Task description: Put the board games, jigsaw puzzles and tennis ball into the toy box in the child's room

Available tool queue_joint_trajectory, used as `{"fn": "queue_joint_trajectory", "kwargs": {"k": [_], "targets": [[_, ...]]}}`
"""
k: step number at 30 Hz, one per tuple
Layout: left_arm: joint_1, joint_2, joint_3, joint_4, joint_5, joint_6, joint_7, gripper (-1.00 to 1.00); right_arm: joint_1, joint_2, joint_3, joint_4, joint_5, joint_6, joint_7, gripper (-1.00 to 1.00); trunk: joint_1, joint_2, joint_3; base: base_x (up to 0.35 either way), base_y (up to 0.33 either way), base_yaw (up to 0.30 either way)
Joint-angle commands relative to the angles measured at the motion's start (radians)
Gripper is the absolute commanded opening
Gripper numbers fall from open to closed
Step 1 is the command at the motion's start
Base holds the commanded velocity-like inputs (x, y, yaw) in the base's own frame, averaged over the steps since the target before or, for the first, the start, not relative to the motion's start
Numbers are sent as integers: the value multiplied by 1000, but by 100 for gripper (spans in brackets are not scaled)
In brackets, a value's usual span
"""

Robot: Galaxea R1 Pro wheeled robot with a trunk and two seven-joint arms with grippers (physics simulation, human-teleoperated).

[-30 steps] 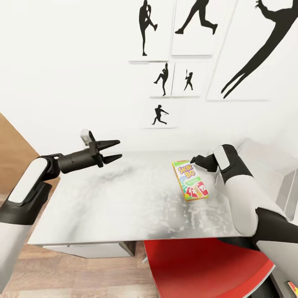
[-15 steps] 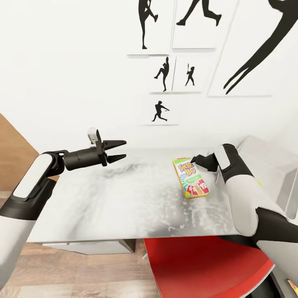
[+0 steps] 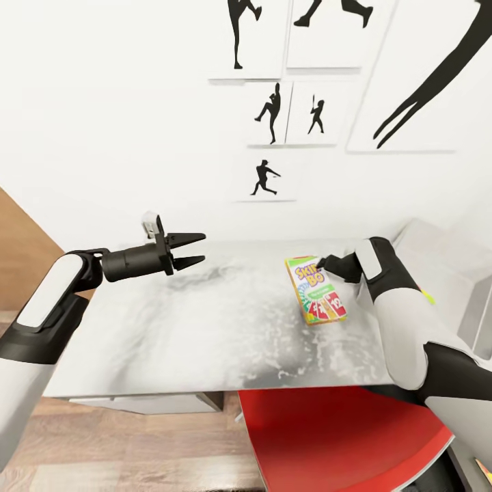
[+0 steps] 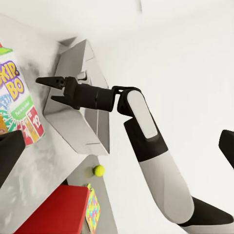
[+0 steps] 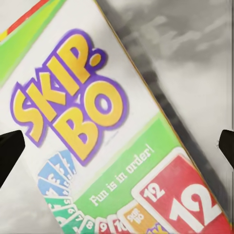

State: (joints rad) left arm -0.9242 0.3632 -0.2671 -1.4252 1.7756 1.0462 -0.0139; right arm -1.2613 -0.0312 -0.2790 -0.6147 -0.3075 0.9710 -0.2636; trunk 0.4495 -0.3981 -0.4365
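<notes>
The SKIP BO board game (image 3: 316,292) (image 5: 102,126) (image 4: 18,105) lies flat on the table (image 3: 205,328), toward its right side. My right gripper (image 3: 324,263) (image 4: 52,89) (image 5: 117,146) hovers open just above the box's far end, its fingertips (image 5: 9,151) spread wide with nothing between them. My left gripper (image 3: 190,249) is open in the air over the table's left part, holding nothing. The toy box (image 3: 441,263) (image 4: 80,95) stands to the right of my right arm. The tennis ball (image 4: 99,170) (image 3: 428,298) lies beside it, near a jigsaw puzzle (image 4: 91,210) (image 3: 483,473).
A red chair (image 3: 335,437) (image 4: 51,212) is pushed in under the table's near edge, below my right arm. A white wall with black silhouette pictures (image 3: 273,113) rises right behind the table. Wooden floor (image 3: 137,447) shows at the lower left.
The view has shifted slightly. My left gripper edged a little to the right and stays open. My right gripper keeps its place over the SKIP BO box.
</notes>
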Motion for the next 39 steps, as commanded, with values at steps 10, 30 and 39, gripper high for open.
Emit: {"fn": "queue_joint_trajectory", "kwargs": {"k": [10,30,39], "targets": [[0,10,-1,0,1,1,-1,100,-1,-54,-4,-1,-25,7,0,100,0,-2,-18,0,0,0],[2,11,-3,0,1,1,-1,100,-1,-50,-5,0,-24,6,0,100,0,-2,-51,0,0,0],[2,11,-2,0,2,1,-1,100,-1,-45,-5,0,-24,5,0,100,0,-2,-66,0,0,0]]}}
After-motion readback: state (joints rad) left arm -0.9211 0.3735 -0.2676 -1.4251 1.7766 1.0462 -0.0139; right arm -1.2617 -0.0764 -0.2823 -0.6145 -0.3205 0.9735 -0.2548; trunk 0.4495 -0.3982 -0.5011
